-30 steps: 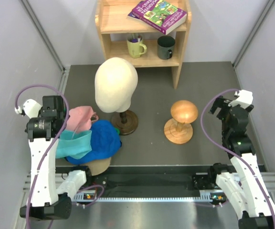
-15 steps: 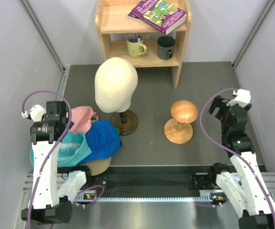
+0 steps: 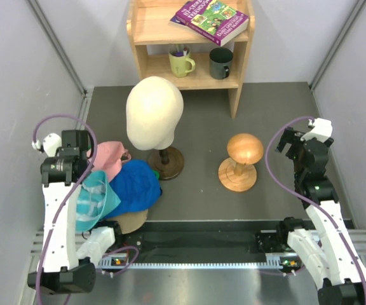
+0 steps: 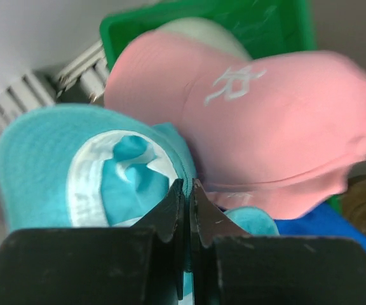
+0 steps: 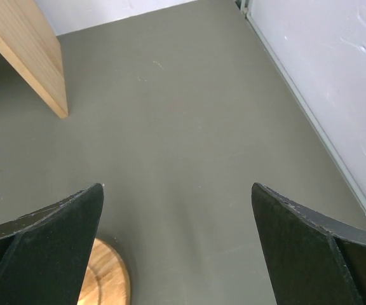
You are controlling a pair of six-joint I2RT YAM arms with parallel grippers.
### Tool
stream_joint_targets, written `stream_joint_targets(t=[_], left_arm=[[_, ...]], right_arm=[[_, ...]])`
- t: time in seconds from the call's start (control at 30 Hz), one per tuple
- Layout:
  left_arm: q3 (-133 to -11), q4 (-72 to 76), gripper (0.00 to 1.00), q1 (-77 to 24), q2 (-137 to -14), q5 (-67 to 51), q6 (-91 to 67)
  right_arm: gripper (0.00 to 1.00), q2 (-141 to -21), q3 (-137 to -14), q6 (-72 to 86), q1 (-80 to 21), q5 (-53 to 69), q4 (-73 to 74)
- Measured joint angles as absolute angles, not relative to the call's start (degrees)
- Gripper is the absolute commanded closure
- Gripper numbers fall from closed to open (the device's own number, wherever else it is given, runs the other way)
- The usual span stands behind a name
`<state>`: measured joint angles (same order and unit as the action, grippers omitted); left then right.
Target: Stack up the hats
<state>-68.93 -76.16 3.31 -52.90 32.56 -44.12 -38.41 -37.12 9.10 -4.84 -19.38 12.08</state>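
Note:
The hats lie in a heap at the left. The cyan bucket hat (image 3: 93, 203) is tipped up with its pale lining (image 4: 91, 181) showing. My left gripper (image 4: 188, 190) is shut on its brim edge, which is pinched between the black fingers. From above, the left gripper (image 3: 75, 173) is over the heap's left side. A pink cap (image 4: 265, 121) with a white logo lies just beyond, also seen as the pink cap (image 3: 110, 157). The royal blue cap (image 3: 135, 187) lies to its right, over a tan cap (image 3: 129, 220). My right gripper (image 5: 176, 187) is open over bare table, far from the hats.
A cream mannequin head (image 3: 154, 114) on a dark base stands behind the heap. A round-topped wooden stand (image 3: 241, 159) is mid-right; its base (image 5: 103, 283) shows by my right fingers. A green bin (image 4: 278, 25) lies under the caps. A wooden shelf (image 3: 189, 79) holds mugs and a book.
My left gripper has gone from open to shut on the cyan hat's brim. The hat has tipped up, lining now facing upward. The right arm has barely moved.

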Motion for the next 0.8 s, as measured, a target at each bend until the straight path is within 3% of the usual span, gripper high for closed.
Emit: stream_joint_targets(t=[0.4,0.8], left_arm=[[-92.9,-55.9,1.0,3.3,-60.4,26.6,-33.4],[-100.2,-21.6,1.0,-0.5,-75.7,2.0,-32.8]], right_arm=[[0.0,-41.3,-44.0,9.3,-4.8,-17.6,14.7],[0.0,-39.4,-46.6,12.1,-4.8,-14.3,18.2]])
